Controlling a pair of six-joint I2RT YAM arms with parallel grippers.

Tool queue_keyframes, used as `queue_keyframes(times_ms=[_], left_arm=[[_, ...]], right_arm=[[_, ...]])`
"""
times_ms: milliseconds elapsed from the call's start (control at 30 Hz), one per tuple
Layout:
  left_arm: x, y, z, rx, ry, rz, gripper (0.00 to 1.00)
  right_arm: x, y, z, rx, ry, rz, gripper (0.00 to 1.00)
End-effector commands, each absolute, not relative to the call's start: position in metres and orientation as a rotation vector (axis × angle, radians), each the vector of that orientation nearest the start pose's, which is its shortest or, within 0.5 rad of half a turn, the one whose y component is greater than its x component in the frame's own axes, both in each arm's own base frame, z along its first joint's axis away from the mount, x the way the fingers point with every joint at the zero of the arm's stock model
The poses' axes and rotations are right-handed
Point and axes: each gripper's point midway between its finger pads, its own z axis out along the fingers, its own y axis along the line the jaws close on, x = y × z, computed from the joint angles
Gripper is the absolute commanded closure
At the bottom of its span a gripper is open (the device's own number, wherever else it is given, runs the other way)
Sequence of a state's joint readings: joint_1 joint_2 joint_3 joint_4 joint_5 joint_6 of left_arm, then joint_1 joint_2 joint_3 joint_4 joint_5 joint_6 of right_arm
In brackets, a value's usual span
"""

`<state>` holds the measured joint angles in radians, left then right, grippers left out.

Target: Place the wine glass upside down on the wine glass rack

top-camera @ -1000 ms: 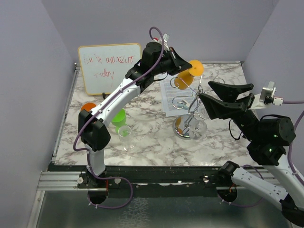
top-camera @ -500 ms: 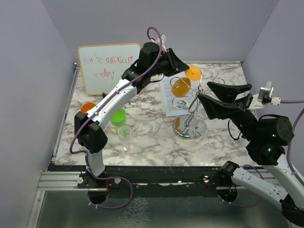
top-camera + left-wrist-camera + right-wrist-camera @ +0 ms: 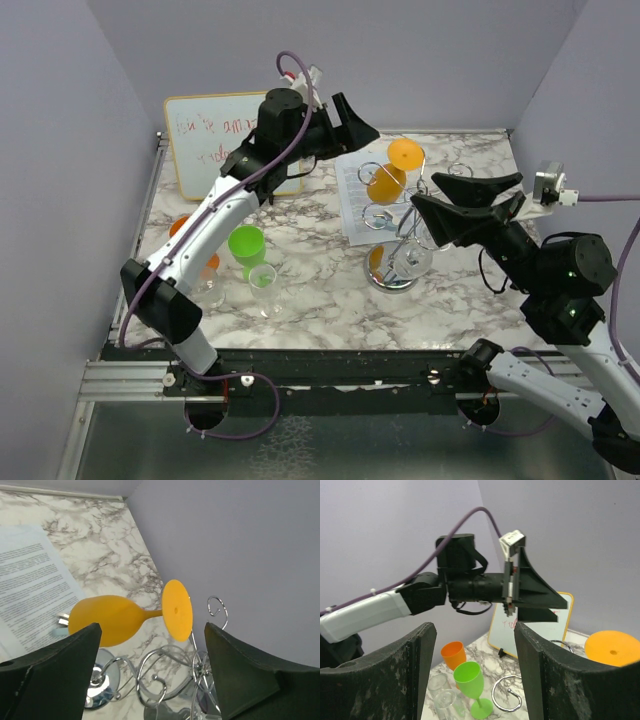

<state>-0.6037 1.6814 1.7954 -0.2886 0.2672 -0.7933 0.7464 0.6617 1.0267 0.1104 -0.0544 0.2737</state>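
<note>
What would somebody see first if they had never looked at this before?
The bright orange wine glass jumps out first, hanging foot-up in the curly arms of the shiny wine glass rack toward the back of the marble table. Next come the black left gripper and right gripper on either side of it, both open and holding nothing.

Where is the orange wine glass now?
In the top view the orange wine glass hangs upside down on the wine glass rack, right of centre, over the printed sheet, near the left gripper.
</note>
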Motion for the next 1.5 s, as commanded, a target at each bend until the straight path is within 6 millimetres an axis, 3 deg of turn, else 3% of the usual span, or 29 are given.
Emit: queue_keyframes(times_ms=[0, 67, 167, 333, 500, 600, 800, 1067, 1233, 1333, 1467], left_arm=[[0.376, -0.302, 0.407, 0.104, 1.838, -1.051, 0.09], [0.372, -0.281, 0.404, 0.115, 1.834, -0.97, 0.02], [0.358, -0.247, 0.392, 0.126, 1.849, -0.82, 0.01], [0.323, -0.197, 0.353, 0.164, 1.961, -0.576, 0.02], [0.289, -0.145, 0.299, 0.098, 2.14, -0.333, 0.16], [0.274, -0.127, 0.269, 0.045, 2.224, -0.252, 0.24], [0.265, -0.127, 0.226, 0.0, 2.336, -0.238, 0.32], [0.279, -0.14, 0.185, -0.007, 2.414, -0.234, 0.41], [0.291, -0.139, 0.165, -0.007, 2.454, -0.169, 0.54], [0.296, -0.138, 0.157, 0.003, 2.479, -0.148, 0.64], [0.303, -0.14, 0.158, 0.029, 2.48, -0.14, 0.94]], right_arm=[[0.189, 0.188, 0.484, -0.283, 1.255, 0.884, 0.32], [0.194, 0.189, 0.48, -0.274, 1.309, 0.864, 0.32], [0.202, 0.194, 0.47, -0.29, 1.42, 0.829, 0.32], [0.214, 0.213, 0.452, -0.398, 1.599, 0.774, 0.33], [0.221, 0.239, 0.452, -0.49, 1.681, 0.811, 0.37], [0.228, 0.257, 0.449, -0.537, 1.688, 0.842, 0.37], [0.245, 0.281, 0.438, -0.543, 1.709, 0.877, 0.39], [0.252, 0.289, 0.448, -0.514, 1.656, 0.911, 0.4], [0.251, 0.296, 0.451, -0.521, 1.62, 0.956, 0.4], [0.251, 0.296, 0.453, -0.507, 1.596, 0.971, 0.39], [0.252, 0.29, 0.453, -0.458, 1.59, 0.96, 0.39]])
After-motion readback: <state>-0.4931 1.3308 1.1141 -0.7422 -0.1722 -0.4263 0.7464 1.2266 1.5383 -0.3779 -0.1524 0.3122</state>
